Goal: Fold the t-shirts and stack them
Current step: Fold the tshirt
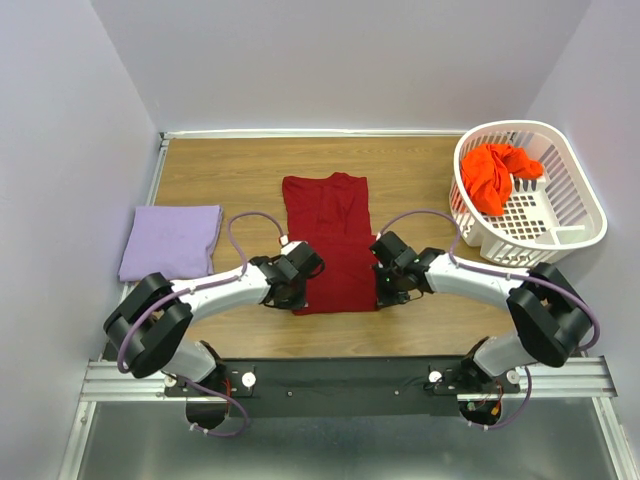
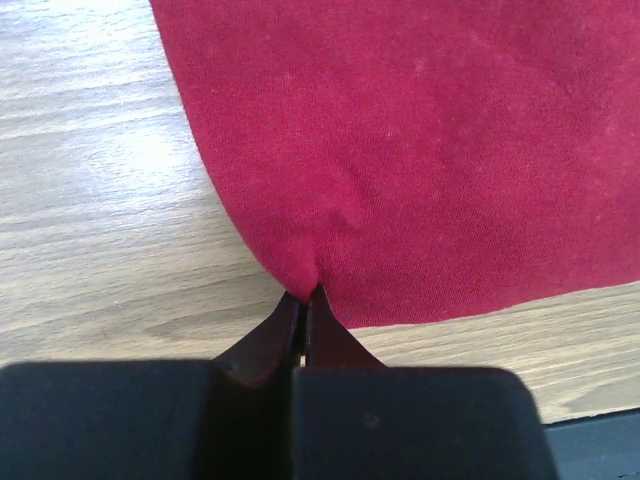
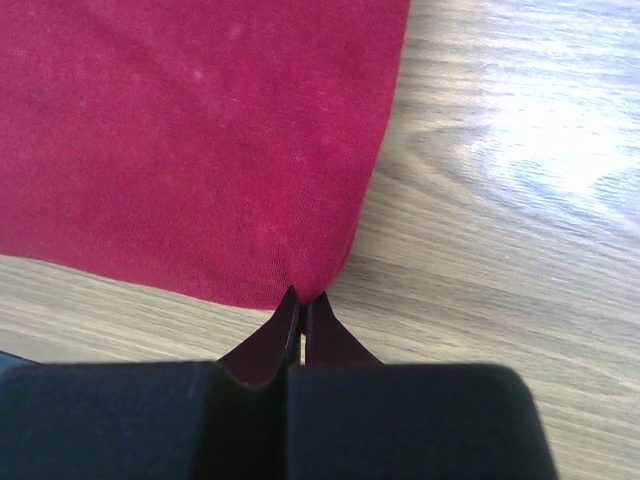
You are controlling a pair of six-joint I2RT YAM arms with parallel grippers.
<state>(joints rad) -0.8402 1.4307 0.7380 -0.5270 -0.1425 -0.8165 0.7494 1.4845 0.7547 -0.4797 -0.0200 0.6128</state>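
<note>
The dark red t-shirt (image 1: pixel 328 235) lies as a long narrow strip on the table's middle, collar end far. My left gripper (image 1: pixel 297 290) is shut on its near left corner (image 2: pixel 300 280). My right gripper (image 1: pixel 385 285) is shut on its near right corner (image 3: pixel 305 280). Both corners pucker into the closed fingertips. The lavender t-shirt (image 1: pixel 172 241) lies folded flat at the left. The orange-red t-shirt (image 1: pixel 495 176) is bunched inside the basket.
A white lattice laundry basket (image 1: pixel 570 215) stands at the back right of the wooden table (image 1: pixel 420 180). Walls close in on three sides. A black rail runs along the near edge.
</note>
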